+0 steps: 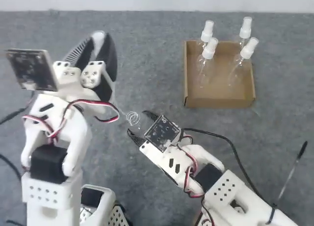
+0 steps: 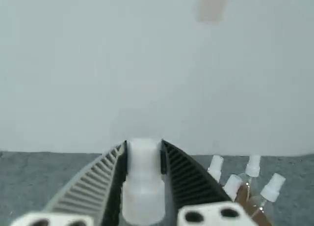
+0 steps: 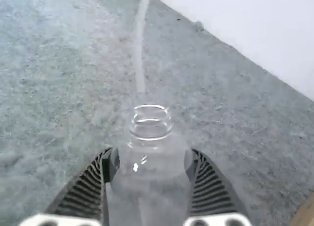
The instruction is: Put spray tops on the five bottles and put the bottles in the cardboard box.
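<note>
Over the grey carpet (image 1: 147, 49), near its middle, the clear bottle (image 3: 147, 186), judged light and slippery, is gripped below its neck by the right gripper (image 3: 149, 157), while the spray top (image 2: 143, 186) is clamped in the left gripper (image 2: 143, 146).

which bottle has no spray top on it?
The clear plastic bottle gripped in the right tool: its threaded neck is open. The four clear bottles in the brown cardboard box all wear white spray tops.
</note>
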